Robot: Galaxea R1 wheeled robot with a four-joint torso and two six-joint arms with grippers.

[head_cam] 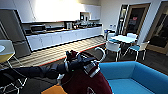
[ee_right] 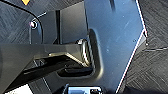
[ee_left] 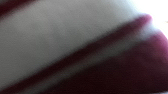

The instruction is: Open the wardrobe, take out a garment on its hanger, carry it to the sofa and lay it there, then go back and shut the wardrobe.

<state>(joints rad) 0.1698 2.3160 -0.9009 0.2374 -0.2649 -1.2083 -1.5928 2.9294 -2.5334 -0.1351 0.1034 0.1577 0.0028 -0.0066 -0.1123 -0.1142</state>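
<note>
The maroon garment [head_cam: 87,82] with white-striped trim hangs low in the middle of the head view, just left of the bright blue sofa [head_cam: 135,75]. My left arm reaches in from the left, and the left gripper [head_cam: 75,61] is shut at the jacket's collar on the hanger. The hanger's white curved hook [head_cam: 102,53] sticks up to the right of the gripper. The left wrist view is pressed close against the garment's [ee_left: 125,75] maroon and white stripes. The right wrist view looks down on dark carpet past my own plate.
Beyond the sofa stand a white table [head_cam: 123,38] and white-and-blue chairs [head_cam: 113,47]. A kitchen counter [head_cam: 65,36] and a grey fridge [head_cam: 13,30] line the far wall. A yellow-and-white chair [head_cam: 5,53] is at the left, and dark carpet [ee_right: 155,62] lies below.
</note>
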